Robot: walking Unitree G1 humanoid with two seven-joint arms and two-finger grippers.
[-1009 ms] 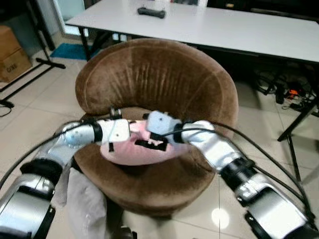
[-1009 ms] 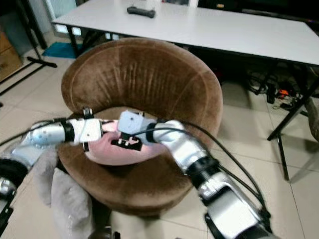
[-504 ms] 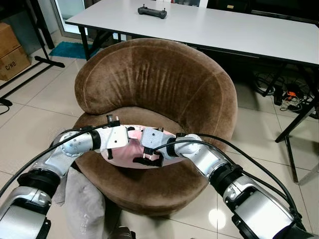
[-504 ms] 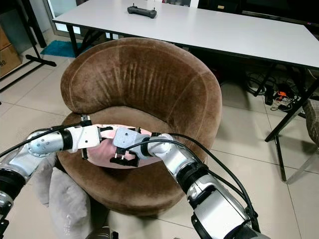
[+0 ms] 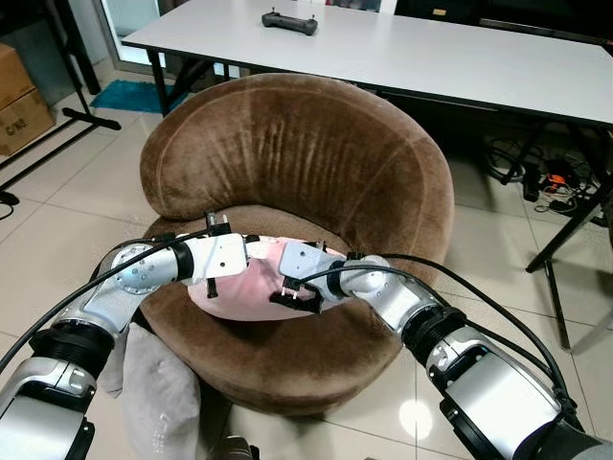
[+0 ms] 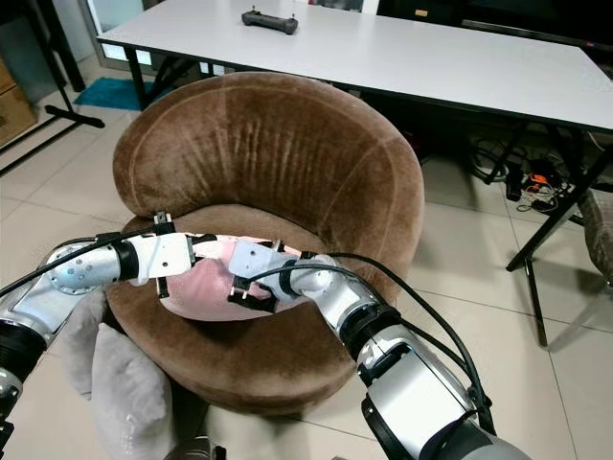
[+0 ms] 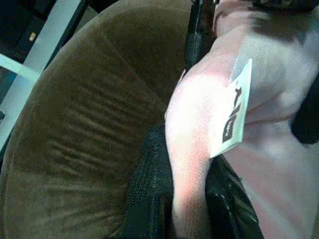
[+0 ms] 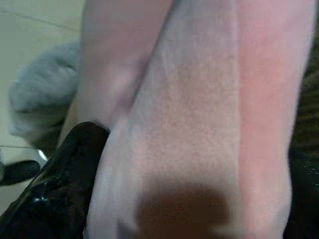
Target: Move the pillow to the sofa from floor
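Note:
A pink pillow [image 5: 239, 287] lies on the seat of the round brown sofa chair [image 5: 297, 153]. My left gripper [image 5: 251, 253] is at the pillow's left edge. In the left wrist view its black fingers [image 7: 149, 194] are shut on a fold of the pillow [image 7: 199, 124], beside a white label [image 7: 234, 114]. My right gripper [image 5: 293, 298] presses on the pillow's right front part. The right wrist view shows pink fabric [image 8: 199, 99] held against one black finger [image 8: 65, 184].
A grey pillow [image 5: 163, 393] lies on the tiled floor at the chair's front left. Behind the chair stands a white table [image 5: 431, 53] with a black controller [image 5: 289, 23] on it. A cardboard box [image 5: 19, 101] is far left, and cables [image 5: 546, 177] lie at the right.
My right gripper has come down lower. My right gripper has shifted a little to the right. The view itself has shifted slightly.

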